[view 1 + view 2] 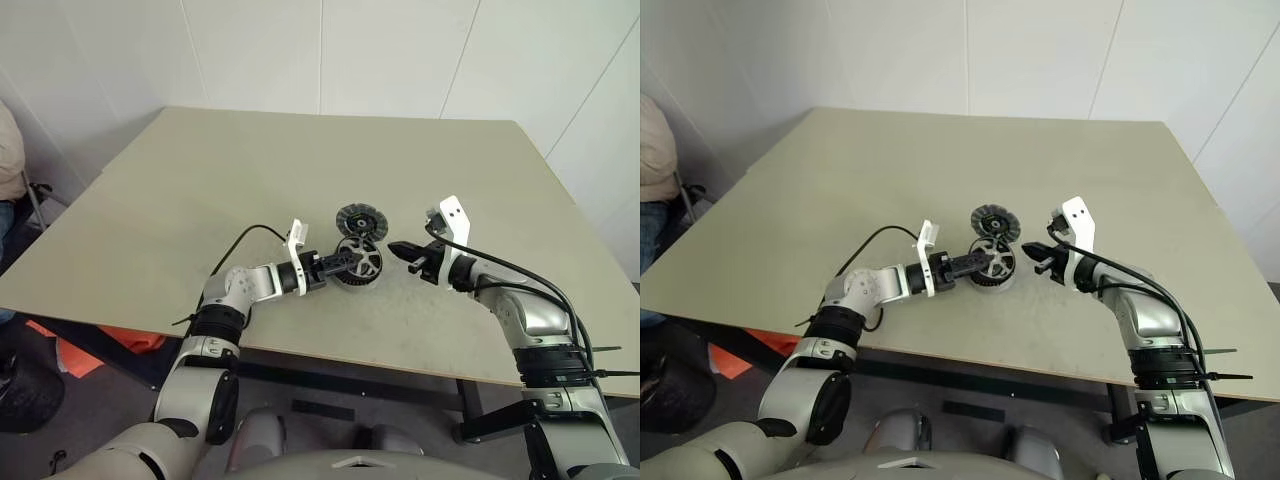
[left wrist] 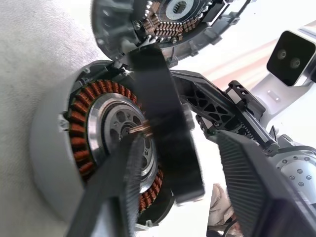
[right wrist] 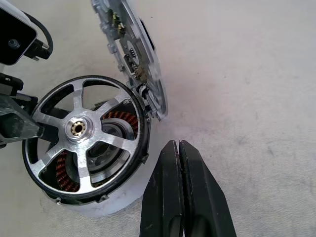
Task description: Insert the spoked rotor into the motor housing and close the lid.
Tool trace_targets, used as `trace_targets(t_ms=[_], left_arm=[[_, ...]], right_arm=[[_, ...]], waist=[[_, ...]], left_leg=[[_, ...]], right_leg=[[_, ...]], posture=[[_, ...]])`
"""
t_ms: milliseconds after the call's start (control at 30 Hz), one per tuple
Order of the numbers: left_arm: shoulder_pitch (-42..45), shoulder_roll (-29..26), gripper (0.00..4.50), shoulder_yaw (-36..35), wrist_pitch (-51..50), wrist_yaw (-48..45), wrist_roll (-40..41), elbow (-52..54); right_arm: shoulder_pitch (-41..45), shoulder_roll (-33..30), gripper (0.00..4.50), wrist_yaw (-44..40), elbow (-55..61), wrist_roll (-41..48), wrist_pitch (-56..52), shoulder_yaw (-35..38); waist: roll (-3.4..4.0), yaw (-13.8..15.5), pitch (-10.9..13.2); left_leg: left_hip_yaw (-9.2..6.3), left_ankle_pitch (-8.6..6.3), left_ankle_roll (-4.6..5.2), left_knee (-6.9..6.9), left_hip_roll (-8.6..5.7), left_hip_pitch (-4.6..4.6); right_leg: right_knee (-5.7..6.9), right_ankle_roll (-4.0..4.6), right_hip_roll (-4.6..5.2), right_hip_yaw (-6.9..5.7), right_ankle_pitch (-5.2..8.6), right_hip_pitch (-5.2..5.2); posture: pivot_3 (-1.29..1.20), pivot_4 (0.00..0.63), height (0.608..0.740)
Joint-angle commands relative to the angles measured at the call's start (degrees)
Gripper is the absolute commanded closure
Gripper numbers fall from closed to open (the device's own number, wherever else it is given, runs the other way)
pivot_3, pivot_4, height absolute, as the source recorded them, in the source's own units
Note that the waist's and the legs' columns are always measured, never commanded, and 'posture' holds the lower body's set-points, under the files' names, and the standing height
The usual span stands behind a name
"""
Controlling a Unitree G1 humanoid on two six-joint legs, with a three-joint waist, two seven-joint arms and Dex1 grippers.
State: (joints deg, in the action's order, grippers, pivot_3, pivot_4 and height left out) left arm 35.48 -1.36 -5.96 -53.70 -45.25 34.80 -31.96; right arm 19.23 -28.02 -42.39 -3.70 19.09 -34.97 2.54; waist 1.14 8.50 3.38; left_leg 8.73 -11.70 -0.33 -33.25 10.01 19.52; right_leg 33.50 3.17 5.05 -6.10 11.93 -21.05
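Note:
The spoked rotor, silver with a black rim, lies slightly askew on the motor housing, whose copper windings show through the spokes. The grey ribbed lid stands open on edge behind them, joined to the housing at one side. From the left, my left gripper reaches in level and straddles the rotor's rim. Its fingers are open, with a gap between the rim and the outer one. My right gripper hovers just right of the housing, shut and holding nothing.
The motor sits near the front middle of a beige table, which has wide bare room behind and to both sides. A person sits at the far left edge. An orange object lies on the floor under the table's front left.

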Motion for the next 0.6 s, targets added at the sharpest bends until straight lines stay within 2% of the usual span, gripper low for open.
trace_targets(t_ms=[33, 200, 333, 400, 600], left_arm=[[-0.13, -1.45, 1.50, -0.42, -0.71, 0.84, -0.27, 0.93], [-0.53, -2.84, 1.50, -1.41, -2.60, 0.75, 1.48, 5.00], [-1.12, -4.76, 1.50, -2.83, -5.14, 1.11, 3.52, 9.16], [-1.69, -5.81, 1.50, -3.25, -6.05, 1.18, 4.21, 10.67], [-3.11, -9.60, 1.50, -5.38, -8.54, 1.33, 6.44, 14.55]], right_arm=[[0.98, -0.03, 4.50, -0.05, 0.90, 0.08, 1.09, -0.11], [1.02, 0.02, 4.50, -0.05, 0.64, 0.01, 1.26, -0.12], [1.22, 0.37, 4.50, 0.14, -0.24, -0.28, 1.78, -0.29], [1.19, 0.55, 4.50, 0.22, -0.49, -0.30, 1.98, -0.30], [0.92, 1.03, 4.50, 0.43, -0.72, -0.38, 2.37, -0.49]], waist=[[0.00, -0.07, 0.00], [-0.01, -0.74, 0.00], [0.00, -1.35, 0.00], [0.00, -1.41, 0.00], [0.00, -1.38, 0.00]], left_leg=[[0.00, 0.01, -0.01, 0.00, 0.01, -0.05], [-0.01, 0.01, 0.00, 0.03, 0.00, 0.05], [-0.01, 0.00, 0.03, 0.10, 0.02, 0.51], [0.00, 0.11, 0.17, 0.09, 0.00, 0.62], [-0.01, 0.10, 0.25, -0.03, -0.01, 1.11]], right_leg=[[-0.08, -0.02, 0.00, 0.00, 0.01, 0.01], [-0.13, -0.08, 0.00, 0.01, -0.04, -0.16], [-0.05, -0.03, -0.02, 0.00, -0.05, -0.53], [0.06, 0.38, -0.02, 0.02, -0.25, -0.87], [0.17, 0.42, -0.01, 0.01, -0.26, -1.32]], posture=[[0.00, 0.000, 0.740], [0.00, 0.000, 0.740], [0.00, 0.000, 0.740], [0.00, 0.000, 0.740], [0.00, 0.000, 0.740]])
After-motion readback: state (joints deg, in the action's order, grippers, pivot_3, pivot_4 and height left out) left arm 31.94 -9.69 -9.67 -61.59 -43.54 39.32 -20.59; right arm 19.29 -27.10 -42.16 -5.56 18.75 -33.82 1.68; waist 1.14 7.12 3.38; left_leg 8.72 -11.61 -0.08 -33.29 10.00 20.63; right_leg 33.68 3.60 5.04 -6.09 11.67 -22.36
